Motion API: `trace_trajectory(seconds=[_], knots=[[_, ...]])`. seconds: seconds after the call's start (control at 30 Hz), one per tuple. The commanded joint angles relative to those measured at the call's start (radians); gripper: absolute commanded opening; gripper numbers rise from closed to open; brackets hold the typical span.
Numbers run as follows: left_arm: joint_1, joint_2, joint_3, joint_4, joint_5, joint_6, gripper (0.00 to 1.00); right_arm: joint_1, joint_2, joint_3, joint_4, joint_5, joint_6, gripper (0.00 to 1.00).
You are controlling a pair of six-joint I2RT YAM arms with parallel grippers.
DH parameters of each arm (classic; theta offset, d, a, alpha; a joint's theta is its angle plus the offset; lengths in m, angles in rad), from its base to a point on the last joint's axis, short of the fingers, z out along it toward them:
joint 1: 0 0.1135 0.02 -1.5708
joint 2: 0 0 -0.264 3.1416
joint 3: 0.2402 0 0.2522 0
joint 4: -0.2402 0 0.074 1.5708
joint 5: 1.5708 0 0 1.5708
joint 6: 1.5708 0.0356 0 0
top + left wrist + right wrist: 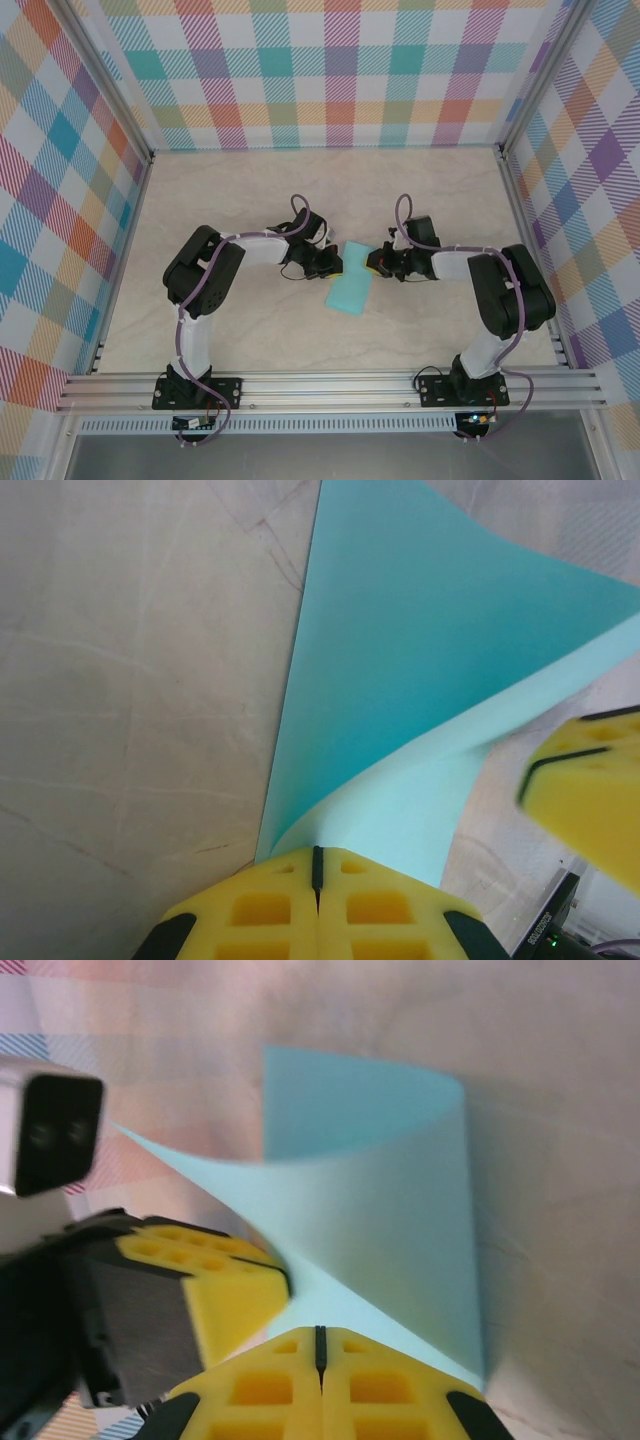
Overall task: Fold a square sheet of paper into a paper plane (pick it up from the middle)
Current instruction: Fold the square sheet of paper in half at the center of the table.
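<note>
Currently | item: sheet of paper (350, 290), middle of table (250, 200), far part curled upward | left gripper (317, 875): clenched on its raised edge | right gripper (320, 1350): likewise clenched on it | care: align edges squarely before pressing crease.

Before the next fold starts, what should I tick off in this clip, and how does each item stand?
1. Left gripper shut on the sheet of paper: ok.
2. Right gripper shut on the same sheet: ok.
3. The two grippers apart from each other: ok; the top view shows the sheet between them.
4. A crease pressed into the sheet: not ok; it bends in a loose curve between the grips, with no fold line seen.
5. Sheet edges lined up for the fold: cannot tell; the curl hides how they meet.
6. Sheet lifted off the table: cannot tell; part of it is raised, but whether all of it is clear is not shown.
</note>
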Motion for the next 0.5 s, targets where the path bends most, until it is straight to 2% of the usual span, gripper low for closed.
trace_trajectory(seconds=[0.0,0.37,0.47], knots=[[-0.005,0.066,-0.050,-0.171,-0.114,0.017,0.00,-0.014,0.019,0.019,-0.003,-0.034,-0.030,0.00],[-0.006,0.065,-0.052,-0.177,-0.116,0.023,0.00,-0.033,0.144,0.016,0.026,-0.027,-0.029,0.00],[-0.006,0.064,-0.052,-0.178,-0.116,0.023,0.00,-0.035,0.115,0.031,0.017,-0.052,-0.024,0.00]])
